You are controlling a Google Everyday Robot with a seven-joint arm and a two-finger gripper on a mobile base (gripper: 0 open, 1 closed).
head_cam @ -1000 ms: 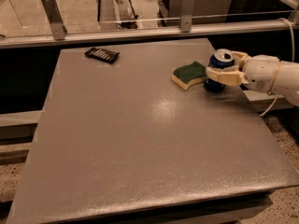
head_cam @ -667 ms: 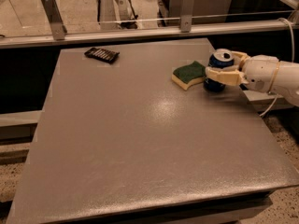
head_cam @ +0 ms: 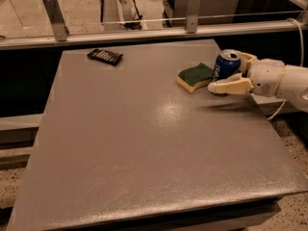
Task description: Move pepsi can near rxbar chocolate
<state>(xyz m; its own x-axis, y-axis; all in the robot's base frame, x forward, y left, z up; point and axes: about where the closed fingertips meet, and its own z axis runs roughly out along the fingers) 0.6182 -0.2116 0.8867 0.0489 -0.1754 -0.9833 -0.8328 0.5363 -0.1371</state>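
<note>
You have the white gripper at the far right side of the flat grey table. Its two pale fingers are open on either side of the dark blue aluminium pepsi can, near one in front, far one behind. The can's silver top faces up, and the can is just beside the yellow sponge with the green top, which lies to its left. The small flat black rxbar chocolate, a wrapped rectangular bar, lies near the table's far left corner, well apart from the can. A metal rail runs behind the table.
</note>
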